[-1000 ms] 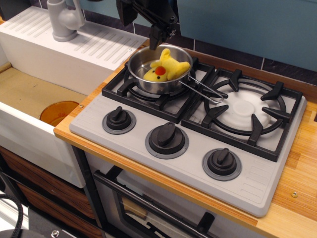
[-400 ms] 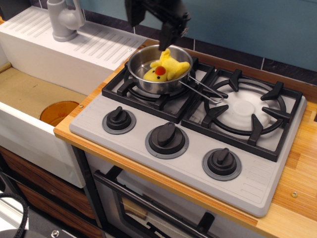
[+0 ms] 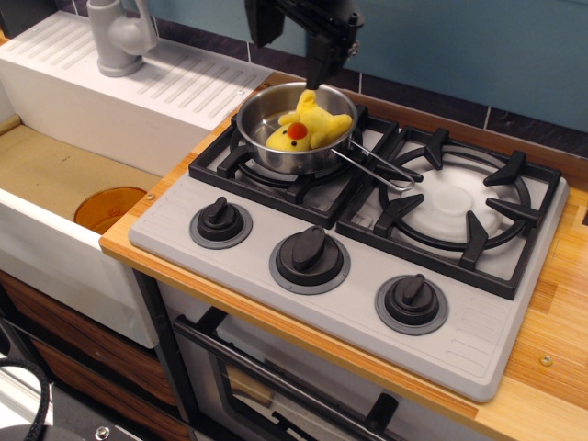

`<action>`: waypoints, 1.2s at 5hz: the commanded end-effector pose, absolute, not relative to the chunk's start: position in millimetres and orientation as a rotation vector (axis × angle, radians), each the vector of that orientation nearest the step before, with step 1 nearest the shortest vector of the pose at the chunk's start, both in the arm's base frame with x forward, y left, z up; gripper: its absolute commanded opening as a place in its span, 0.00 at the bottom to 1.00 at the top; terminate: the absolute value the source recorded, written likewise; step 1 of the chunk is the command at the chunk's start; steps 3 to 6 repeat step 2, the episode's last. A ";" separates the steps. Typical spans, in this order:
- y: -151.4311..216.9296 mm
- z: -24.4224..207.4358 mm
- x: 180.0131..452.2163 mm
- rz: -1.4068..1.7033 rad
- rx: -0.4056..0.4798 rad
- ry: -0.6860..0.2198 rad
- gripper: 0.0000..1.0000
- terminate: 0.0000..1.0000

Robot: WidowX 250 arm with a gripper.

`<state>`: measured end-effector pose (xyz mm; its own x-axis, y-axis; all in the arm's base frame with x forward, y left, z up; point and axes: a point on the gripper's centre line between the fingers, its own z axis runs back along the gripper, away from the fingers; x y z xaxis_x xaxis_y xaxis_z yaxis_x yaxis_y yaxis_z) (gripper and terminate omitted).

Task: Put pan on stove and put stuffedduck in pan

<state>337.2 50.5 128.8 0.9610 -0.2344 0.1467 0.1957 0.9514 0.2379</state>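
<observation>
- the pan (image 3: 276,129) sits on the left burner of the stove (image 3: 349,243).
- the stuffedduck (image 3: 308,124) lies inside the pan.
- the gripper (image 3: 289,41) is up above the pan, not touching it.
- its fingers are spread apart and hold nothing.

Yellow duck (image 3: 312,126) with an orange-red beak; shiny silver pan (image 3: 292,127); grey stove (image 3: 230,262) with black grates and knobs; black gripper (image 3: 292,41).
</observation>
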 end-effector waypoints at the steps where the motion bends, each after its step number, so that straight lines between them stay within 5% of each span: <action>1: 55.8 139.3 345.0 -0.195 0.235 -0.225 1.00 0.00; 2: 56.1 140.5 342.7 -0.177 0.238 -0.208 1.00 1.00; 6: 56.1 140.5 342.7 -0.177 0.238 -0.208 1.00 1.00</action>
